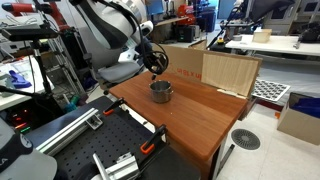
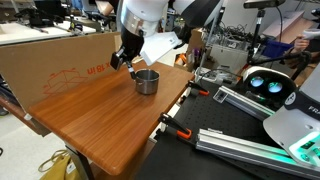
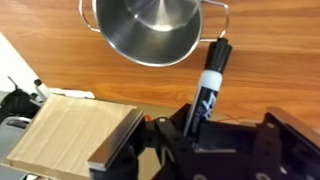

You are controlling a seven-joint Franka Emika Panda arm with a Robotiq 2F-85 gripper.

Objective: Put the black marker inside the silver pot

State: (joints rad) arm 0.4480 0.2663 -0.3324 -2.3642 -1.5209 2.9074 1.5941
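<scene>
Marker (image 3: 210, 88): dark barrel with pale band, gripped at its upper end; free end just beside the pot rim, not inside
Hand (image 1: 154, 66): clamped on the marker, close above the pot
Pot (image 3: 150, 30): upright on the table (image 3: 260, 95), mouth unobstructed
Handling: judged light, stiff and smooth; an end grip may let it swivel, mid-barrel looks steadier

Polished, mirror-bright metal of the silver pot (image 3: 150, 30); smooth, satin-finished wood of the bench (image 3: 272, 80); glossy plastic of the black marker (image 3: 210, 85); matt, pale wood of the board (image 3: 70, 135).
</scene>
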